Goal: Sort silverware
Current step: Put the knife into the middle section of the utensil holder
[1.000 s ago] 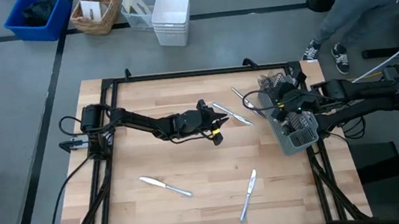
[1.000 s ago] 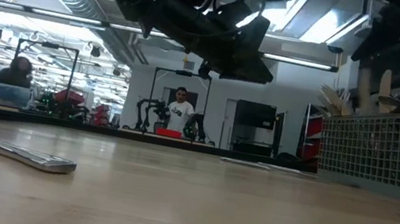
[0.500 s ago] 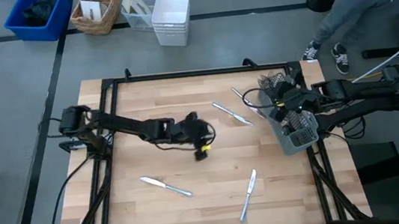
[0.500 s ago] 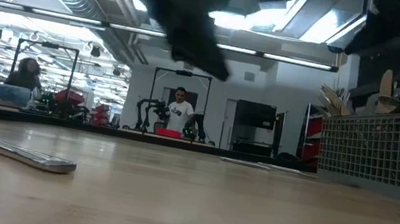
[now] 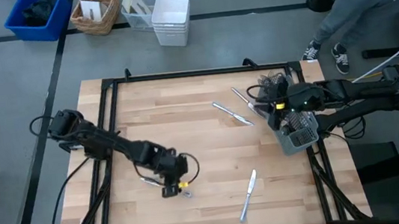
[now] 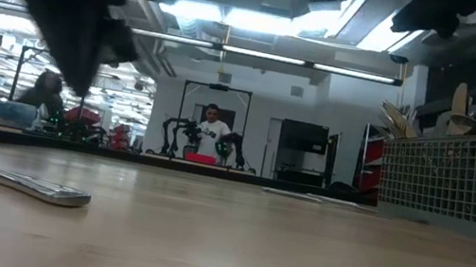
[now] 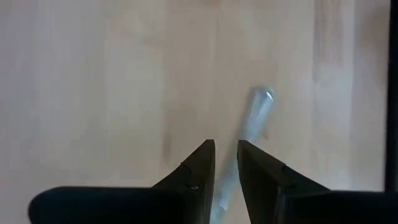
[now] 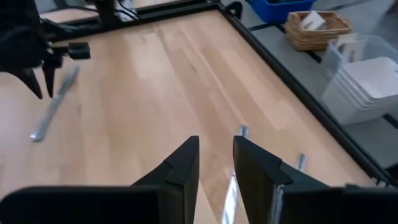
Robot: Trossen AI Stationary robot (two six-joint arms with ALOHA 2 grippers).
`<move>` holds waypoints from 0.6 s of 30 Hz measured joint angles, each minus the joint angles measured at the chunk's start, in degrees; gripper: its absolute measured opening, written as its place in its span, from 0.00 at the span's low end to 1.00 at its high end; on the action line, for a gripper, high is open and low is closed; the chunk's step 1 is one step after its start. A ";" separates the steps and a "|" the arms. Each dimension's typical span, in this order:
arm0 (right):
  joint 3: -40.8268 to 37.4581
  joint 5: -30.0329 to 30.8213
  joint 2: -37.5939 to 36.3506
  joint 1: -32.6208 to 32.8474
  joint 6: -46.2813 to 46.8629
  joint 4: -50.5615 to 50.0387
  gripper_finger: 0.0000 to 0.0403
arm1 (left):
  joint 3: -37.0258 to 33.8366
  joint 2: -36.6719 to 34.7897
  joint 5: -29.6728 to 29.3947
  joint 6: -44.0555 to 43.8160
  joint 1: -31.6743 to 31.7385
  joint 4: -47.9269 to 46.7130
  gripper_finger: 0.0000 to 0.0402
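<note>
Pale butcher-block wood covers the desk (image 5: 185,121), and the silverware is scattered around it. The left tool (image 5: 175,189) hangs low over the near-left part of the desk, right above a table knife (image 5: 149,181) lying flat there. In the left wrist view its two dark fingers (image 7: 198,169) stand a narrow gap apart with the knife's (image 7: 254,118) shiny length running on the wood between and beyond them, so it's slightly open and holding nothing. Another knife (image 5: 248,191) lies near the front, right of centre, and two more pieces (image 5: 234,112) lie side by side on the far right side, just left of the dark wire-mesh caddy (image 5: 296,131) at the right edge. The caddy already has cutlery sticking up out of it. The right tool (image 5: 278,107) sits at the caddy's left rim; its wrist view shows the fingers (image 8: 180,168) apart by a small gap and empty, with a couple of silver pieces (image 8: 239,134) on the wood just past them.
</note>
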 joint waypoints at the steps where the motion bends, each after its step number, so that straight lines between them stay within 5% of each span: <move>1: 0.00 -0.59 0.00 0.00 0.04 0.55 0.25 | -0.21 0.01 0.02 -1.61 -1.05 -0.23 0.15; 10: 0.00 -0.99 0.00 0.00 0.22 1.42 0.25 | -0.47 0.01 0.00 -14.07 -5.66 -9.89 0.15; 18: 0.00 -0.99 0.00 0.00 0.24 1.68 0.25 | -0.47 0.06 0.05 -12.99 -6.64 -10.34 0.15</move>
